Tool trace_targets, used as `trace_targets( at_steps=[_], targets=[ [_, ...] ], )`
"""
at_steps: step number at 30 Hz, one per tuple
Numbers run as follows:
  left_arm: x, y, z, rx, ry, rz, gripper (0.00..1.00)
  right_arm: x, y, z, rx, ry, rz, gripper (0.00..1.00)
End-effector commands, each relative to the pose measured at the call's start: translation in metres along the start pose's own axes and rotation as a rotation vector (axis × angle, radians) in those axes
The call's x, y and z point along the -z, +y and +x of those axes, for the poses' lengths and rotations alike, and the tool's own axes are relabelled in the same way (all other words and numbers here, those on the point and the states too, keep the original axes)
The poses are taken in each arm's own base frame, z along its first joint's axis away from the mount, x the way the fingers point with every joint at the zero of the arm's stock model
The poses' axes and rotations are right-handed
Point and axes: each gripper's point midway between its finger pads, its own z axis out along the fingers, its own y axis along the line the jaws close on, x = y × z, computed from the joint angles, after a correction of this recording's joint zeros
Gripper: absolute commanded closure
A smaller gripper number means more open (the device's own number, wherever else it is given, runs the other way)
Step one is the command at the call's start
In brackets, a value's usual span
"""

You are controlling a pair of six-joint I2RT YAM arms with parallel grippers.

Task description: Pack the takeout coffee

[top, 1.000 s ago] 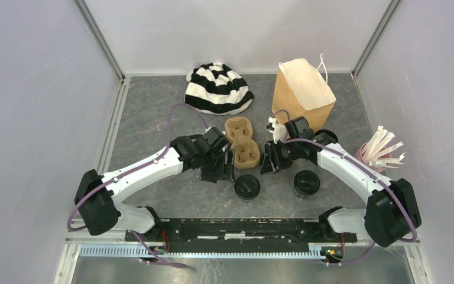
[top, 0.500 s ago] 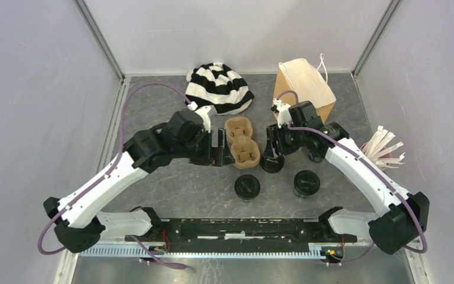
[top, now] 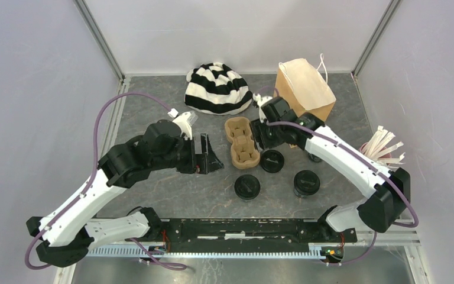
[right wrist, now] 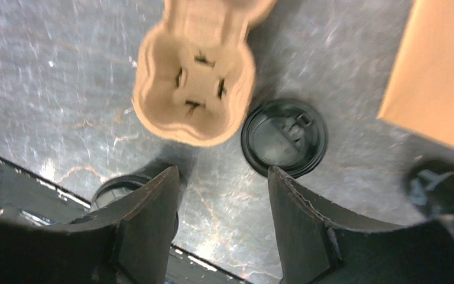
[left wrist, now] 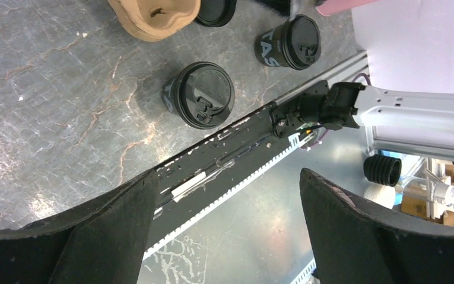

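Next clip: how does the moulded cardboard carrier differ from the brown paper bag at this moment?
The carrier lies low and flat near the centre; the paper bag stands much taller, farther back and to the right. The carrier is moulded into two open wells, both empty; the paper bag has smooth flat sides and white cord handles. Both are brown packaging.

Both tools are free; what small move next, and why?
Probably move the right tool up and back to the paper bag's top: the tool is opening and empty, and the bag stands tall farther back.
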Motion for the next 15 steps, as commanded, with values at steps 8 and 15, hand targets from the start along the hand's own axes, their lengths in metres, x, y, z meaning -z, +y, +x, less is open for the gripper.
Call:
trace_targets(
  at_steps=[8, 15],
  targets=[
    [-0.03, -0.009, -0.043, -0.034, -0.067, -0.089, 0.05, 0.161, -0.078, -0.18, 0.036, -0.514, 0.375, 0.14],
    [-0.033, -0.016, -0.061, -0.07, -0.088, -0.106, 0.05, 0.123, -0.122, -0.19, 0.063, -0.455, 0.5, 0.02]
  ],
)
